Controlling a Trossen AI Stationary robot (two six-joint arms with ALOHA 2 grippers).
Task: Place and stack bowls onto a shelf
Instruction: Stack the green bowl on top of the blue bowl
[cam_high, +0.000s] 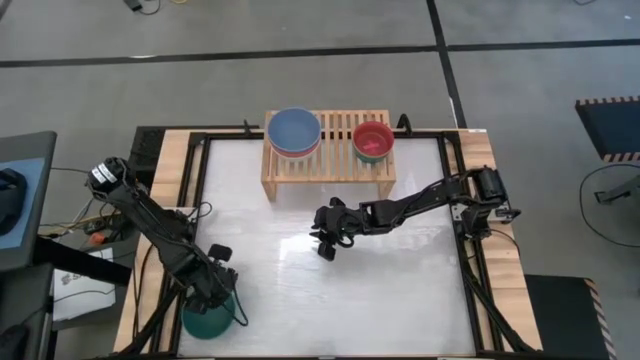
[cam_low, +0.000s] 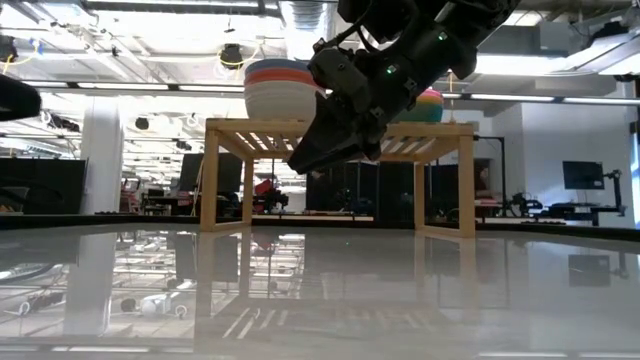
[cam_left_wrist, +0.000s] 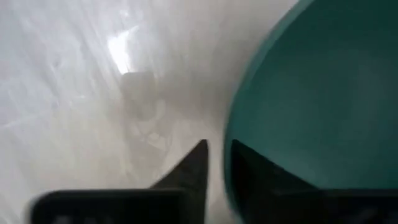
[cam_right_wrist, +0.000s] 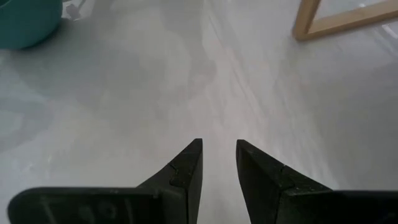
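Teal bowl (cam_high: 207, 322) at table's near-left corner, well apart from shelf (cam_high: 328, 165); left gripper (cam_left_wrist: 216, 163) closing on its rim, one finger inside, one outside; lift straight, keep level; right gripper (cam_right_wrist: 219, 163) hovers mid-table, parted, empty.

Teal bowl (cam_high: 208, 322). Slate blue bowl (cam_high: 294, 128) over red and cream rims. Red bowl (cam_high: 373, 139), pink and green beneath. Light-wood slatted shelf (cam_high: 335, 166). Glossy white table (cam_high: 330, 290).
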